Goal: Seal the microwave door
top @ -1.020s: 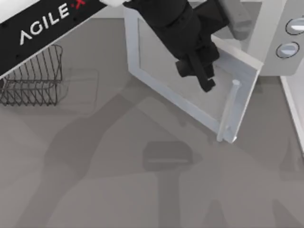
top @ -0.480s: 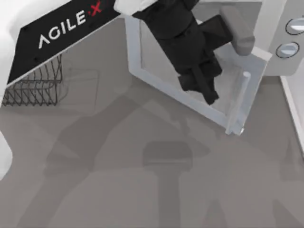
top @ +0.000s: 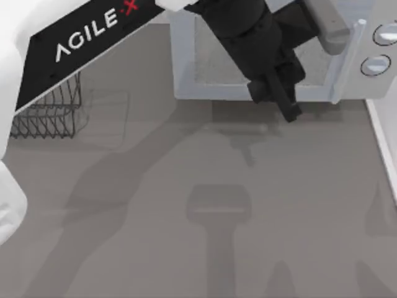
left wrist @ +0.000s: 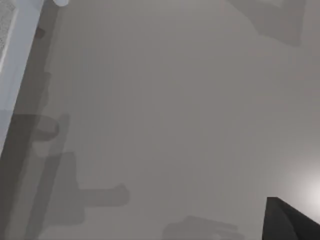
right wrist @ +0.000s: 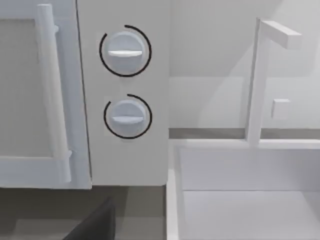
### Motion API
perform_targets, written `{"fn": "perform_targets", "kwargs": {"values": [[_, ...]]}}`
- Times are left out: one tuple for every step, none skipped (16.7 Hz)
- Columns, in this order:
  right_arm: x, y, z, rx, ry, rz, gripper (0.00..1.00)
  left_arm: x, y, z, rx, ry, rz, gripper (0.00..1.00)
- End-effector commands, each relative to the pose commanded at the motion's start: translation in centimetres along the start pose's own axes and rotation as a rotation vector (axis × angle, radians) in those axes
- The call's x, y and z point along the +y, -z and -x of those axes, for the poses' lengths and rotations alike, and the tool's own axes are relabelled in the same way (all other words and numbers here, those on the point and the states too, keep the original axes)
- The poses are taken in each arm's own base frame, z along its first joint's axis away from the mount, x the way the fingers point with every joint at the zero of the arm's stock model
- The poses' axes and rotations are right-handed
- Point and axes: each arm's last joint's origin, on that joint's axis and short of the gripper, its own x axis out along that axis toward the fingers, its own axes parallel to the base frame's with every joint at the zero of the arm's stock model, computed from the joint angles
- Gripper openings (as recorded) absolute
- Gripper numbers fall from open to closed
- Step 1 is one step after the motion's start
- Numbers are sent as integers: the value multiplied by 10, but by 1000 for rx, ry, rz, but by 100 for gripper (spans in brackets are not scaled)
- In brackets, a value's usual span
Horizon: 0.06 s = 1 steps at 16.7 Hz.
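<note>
At far right of table: flat white microwave door with speckled grey window flush against white microwave body. Left gripper over door's near edge; finger spacing: cannot tell.

microwave door: the left arm is covering the middle of the speckled window; the top view's upper edge is cutting the panel off.
left gripper: its jaws are reading as one dark mass from above, so their spacing is not showing.
wire basket: the arm's black panel is hiding its upper part.
knobs: the top view's right edge is clipping only the upper one.
bar handle: the right wrist view's top edge is just clear of its upper end.
</note>
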Motion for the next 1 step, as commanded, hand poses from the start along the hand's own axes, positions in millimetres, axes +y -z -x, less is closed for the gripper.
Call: {"fn": "perform_targets", "kwargs": {"values": [[0, 0, 0, 0, 0, 0, 100, 0, 0, 1, -3, -3, -1, 0]]}}
